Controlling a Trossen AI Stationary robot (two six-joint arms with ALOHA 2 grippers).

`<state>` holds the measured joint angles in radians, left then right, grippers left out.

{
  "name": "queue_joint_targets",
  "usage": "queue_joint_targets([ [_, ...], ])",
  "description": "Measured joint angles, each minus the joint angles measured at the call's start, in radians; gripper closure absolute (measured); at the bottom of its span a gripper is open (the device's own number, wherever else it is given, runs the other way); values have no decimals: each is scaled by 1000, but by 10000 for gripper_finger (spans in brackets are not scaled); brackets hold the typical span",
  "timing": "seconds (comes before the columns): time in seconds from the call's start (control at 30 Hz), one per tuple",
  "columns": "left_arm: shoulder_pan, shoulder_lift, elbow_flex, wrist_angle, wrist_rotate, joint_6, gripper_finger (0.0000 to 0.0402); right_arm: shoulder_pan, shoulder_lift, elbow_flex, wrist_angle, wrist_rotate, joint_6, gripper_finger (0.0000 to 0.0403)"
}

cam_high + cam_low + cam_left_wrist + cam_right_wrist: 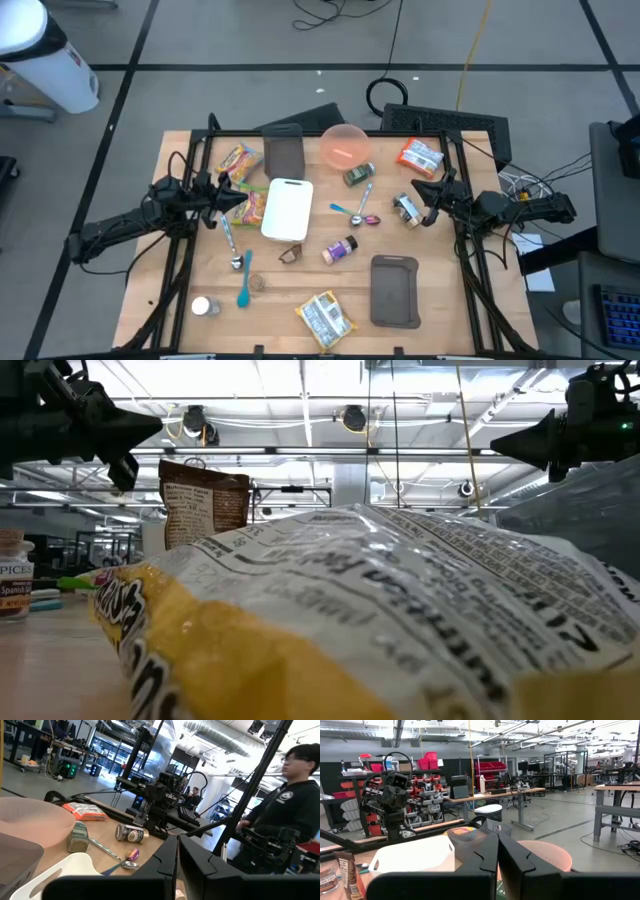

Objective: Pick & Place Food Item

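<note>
Waiting pre-pick: left gripper [236, 197] & right gripper [422, 188] both clenched, empty, above table; next needs open + descend onto a snack bag [249, 207].

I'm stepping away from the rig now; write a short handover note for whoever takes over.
Left gripper: shut, empty, hovering over the yellow snack bag beside the white cutting board.
Right gripper: shut, empty, raised near the small can.
Other food: orange packet at the table's far right, wrapped snack bag at the near edge. Two grey trays are empty.
Done: nothing picked or placed.
Left: grasp a food item and place it.
</note>
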<state>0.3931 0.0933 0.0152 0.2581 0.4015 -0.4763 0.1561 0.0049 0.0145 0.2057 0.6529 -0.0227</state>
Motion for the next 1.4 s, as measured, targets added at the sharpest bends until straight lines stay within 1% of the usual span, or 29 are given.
queue_joint_targets([
  [1.2,0,0,0,0,0,0,380,0,0,0,0,0,4,403],
  [1.27,0,0,0,0,0,0,380,0,0,0,0,0,37,403],
  [1.4,0,0,0,0,0,0,380,0,0,0,25,0,189,403],
])
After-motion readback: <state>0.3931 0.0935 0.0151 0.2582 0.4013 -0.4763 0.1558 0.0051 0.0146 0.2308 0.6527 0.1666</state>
